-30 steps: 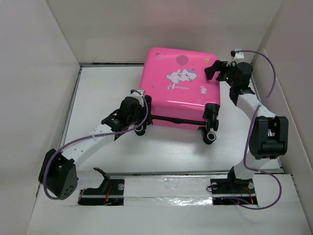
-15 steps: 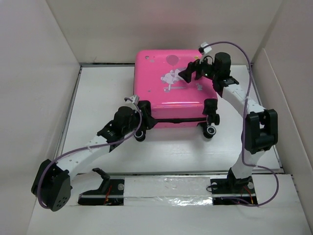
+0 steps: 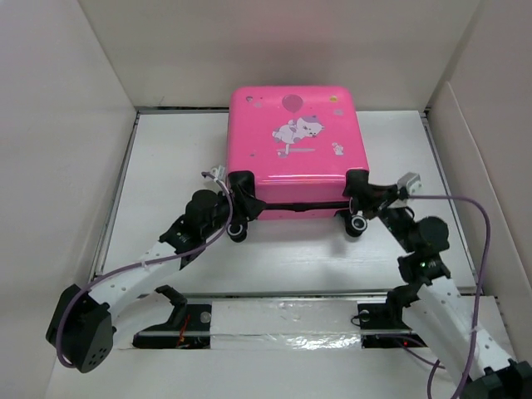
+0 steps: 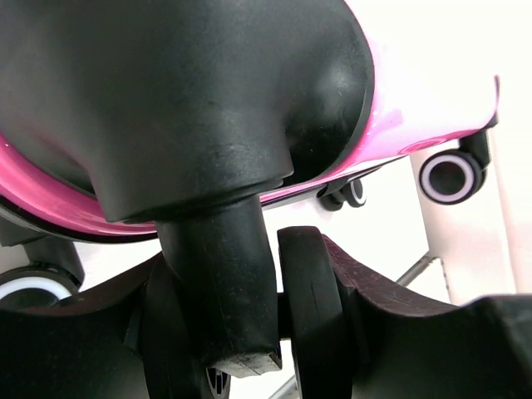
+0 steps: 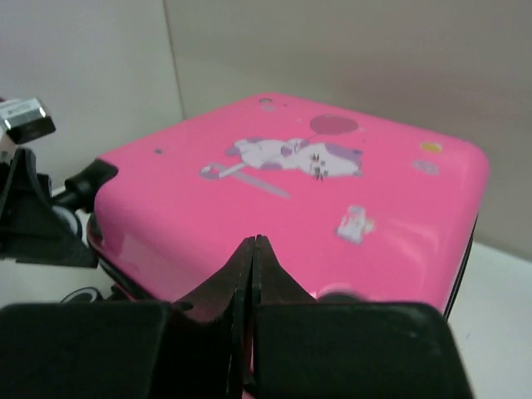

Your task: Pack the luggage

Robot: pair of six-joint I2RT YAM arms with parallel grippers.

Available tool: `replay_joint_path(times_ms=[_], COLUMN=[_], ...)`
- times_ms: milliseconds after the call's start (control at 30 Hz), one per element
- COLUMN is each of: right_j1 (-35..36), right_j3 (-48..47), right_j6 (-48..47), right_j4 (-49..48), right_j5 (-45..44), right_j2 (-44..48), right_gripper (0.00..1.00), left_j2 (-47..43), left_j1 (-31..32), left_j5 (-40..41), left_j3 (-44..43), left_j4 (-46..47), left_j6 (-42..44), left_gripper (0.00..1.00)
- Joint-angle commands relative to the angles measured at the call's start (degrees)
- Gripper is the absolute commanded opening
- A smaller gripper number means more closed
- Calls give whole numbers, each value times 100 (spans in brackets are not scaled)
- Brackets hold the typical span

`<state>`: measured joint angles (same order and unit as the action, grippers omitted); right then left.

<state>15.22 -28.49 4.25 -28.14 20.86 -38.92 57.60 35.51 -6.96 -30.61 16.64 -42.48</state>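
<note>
The luggage point(image 3: 291, 137) is a pink hard-shell case with a cartoon animal print, lying flat and closed at the back middle of the table. My left gripper point(image 3: 241, 189) is at its near left corner. In the left wrist view my left gripper point(image 4: 258, 312) is shut on the black wheel caster point(image 4: 220, 283) under the pink shell point(image 4: 391, 125). My right gripper point(image 3: 362, 193) is at the near right corner by another wheel point(image 3: 358, 223). In the right wrist view my right gripper point(image 5: 253, 245) is shut and empty, its tips low in front of the pink lid point(image 5: 291, 191).
White walls close in the table on the left point(image 3: 66, 125), back and right point(image 3: 474, 141). A taped rail point(image 3: 283, 320) with both arm bases runs along the near edge. The luggage's far wheel point(image 4: 451, 174) rests on the white tabletop.
My right arm swung from the lid's back right down to the near right corner, and its gripper went from open to shut. The luggage shifted left and squared up. My left gripper stayed on the caster.
</note>
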Motion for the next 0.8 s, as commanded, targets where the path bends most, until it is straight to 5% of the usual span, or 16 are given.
replay_joint_path(times_ms=[0, 267, 367, 533, 733, 767], right_j1=[226, 754, 754, 754, 754, 754], right_j3=[1256, 2199, 2251, 1962, 1944, 1857], right_j6=[427, 542, 489, 515, 805, 831], right_j4=[-193, 2195, 2461, 3367, 3130, 3157], right_j5=[-1101, -2428, -2403, -2131, -1840, -1988], right_j2=[804, 4220, 4655, 4078, 2673, 2574], right_gripper=[0, 0, 0, 1, 29, 40], left_j2=[-741, -1146, -1137, -1339, -1498, -1498], left_j1=[70, 0, 0, 0, 0, 0], left_j5=[-605, -613, -771, -789, -684, -684], left_j3=[-112, -339, -507, -981, -1377, -1395], left_j4=[1544, 1614, 1605, 1334, 1096, 1069], left_j6=[267, -23, -120, -103, 29, 29], left_gripper=[0, 0, 0, 0, 0, 0])
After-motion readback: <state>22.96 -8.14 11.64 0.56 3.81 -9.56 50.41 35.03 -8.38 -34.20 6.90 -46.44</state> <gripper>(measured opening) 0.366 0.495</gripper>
